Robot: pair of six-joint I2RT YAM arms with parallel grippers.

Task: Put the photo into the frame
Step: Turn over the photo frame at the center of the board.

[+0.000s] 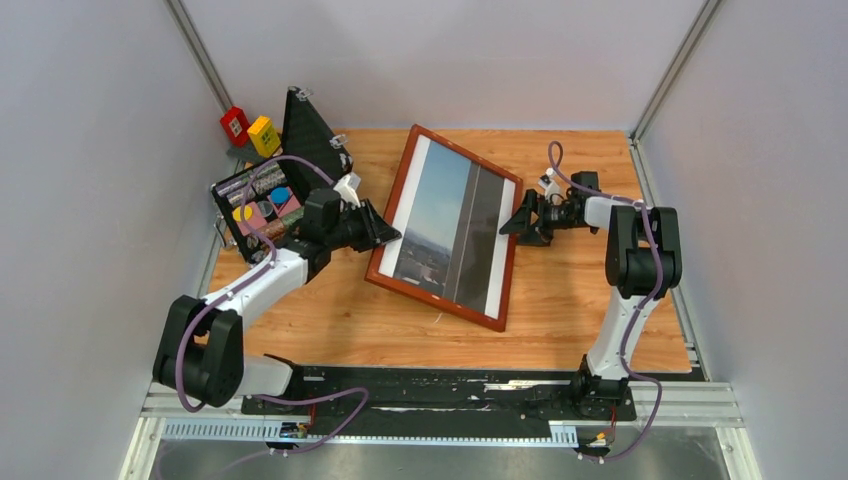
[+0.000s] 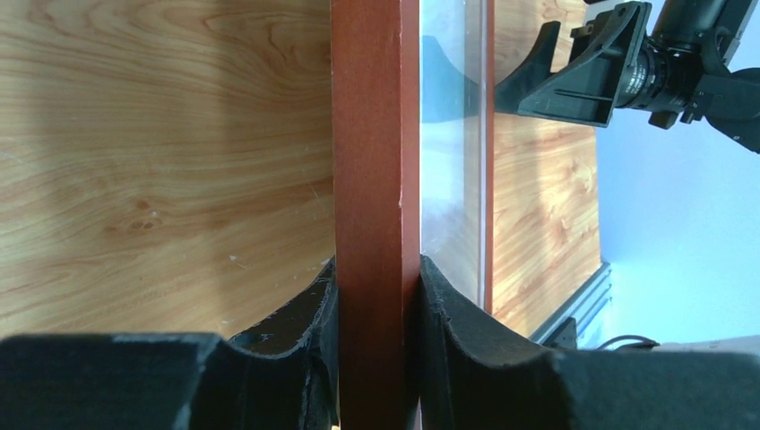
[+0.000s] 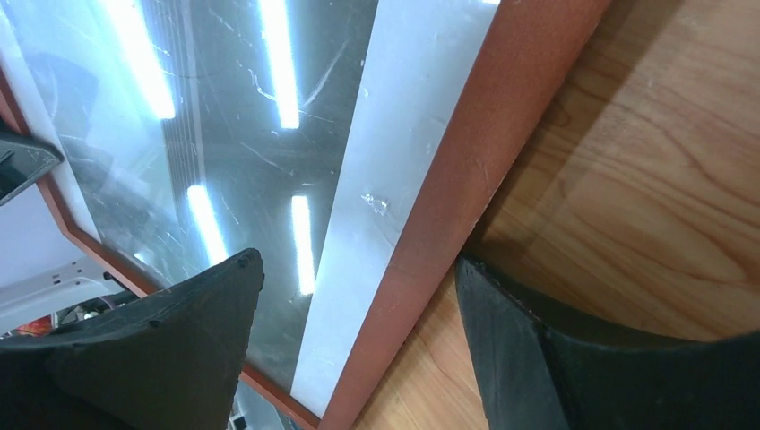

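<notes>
Far left, by the wall, sat a red block (image 1: 235, 124) and a yellow block (image 1: 264, 135). Right next to them was an open black case (image 1: 310, 125) with colourful bits inside.

The left gripper (image 1: 385, 233) reached out past the case and was clamped onto the left rail of the frame (image 1: 435, 302). In its wrist view the two pads (image 2: 444, 305) were pressed against both sides of the reddish-brown rail (image 2: 376, 134), with no gap.

The frame itself sat mid-table (image 1: 590, 290), turned at an angle, with its top corner toward the back wall. It wasn't lying flat but was lifted on the gripped side.

The photo (image 1: 450, 225) was inside the frame behind the clear pane. It showed a white margin, a blue sky half, a dark grey band and another white margin, in that order going across. The right wrist view showed the ceiling lights glaring off the glass over the dark band and the white strip (image 3: 385, 179).

Over on the right, the right gripper (image 1: 520, 222) was at the frame's right rail (image 3: 475, 179) with its jaws spread wide. One finger (image 3: 179, 340) was over the glass and the other was out over the bare wood (image 3: 645, 179), so it straddled the rail, gripping nothing.
</notes>
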